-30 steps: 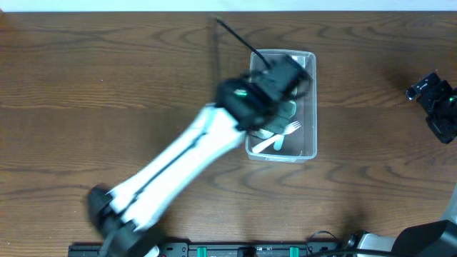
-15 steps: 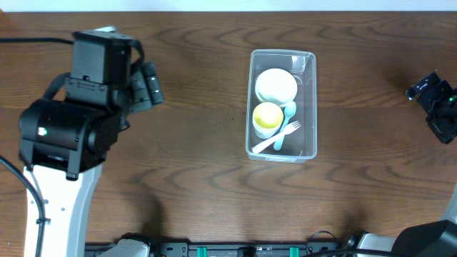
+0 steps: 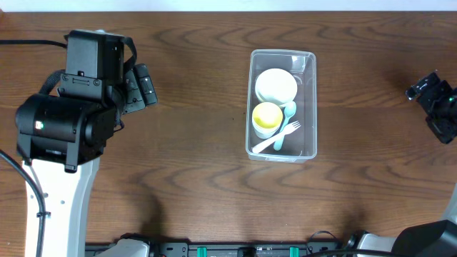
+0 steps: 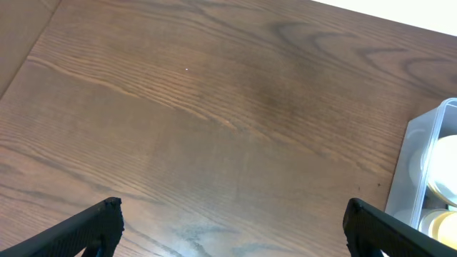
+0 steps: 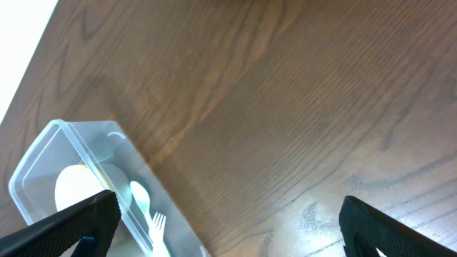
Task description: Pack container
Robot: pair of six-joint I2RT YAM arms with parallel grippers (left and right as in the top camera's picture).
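The clear container [image 3: 308, 107] stands right of the table's middle. Inside it are a white bowl [image 3: 276, 85], a yellow cup [image 3: 268, 118], a teal spoon [image 3: 288, 113] and a white fork [image 3: 280, 138]. My left gripper [image 3: 146, 87] hangs open and empty over bare wood far to the container's left. In the left wrist view the left gripper [image 4: 232, 218] faces the table, with the container's corner [image 4: 413, 160] at the right edge. My right gripper [image 3: 433, 107] is open and empty at the far right. In the right wrist view, the right gripper [image 5: 228, 214] sees the container [image 5: 78, 127] at the lower left.
Dark wood tabletop [image 3: 193, 164] stretches between the two arms. The left arm's white link [image 3: 61, 207] runs down the left side. A black bar with the arm bases [image 3: 235, 250] lines the front edge.
The left arm has pulled back from over the container to the table's left side, and its jaws have opened. The bowl and cup in the container have come into view. The right arm is unmoved.
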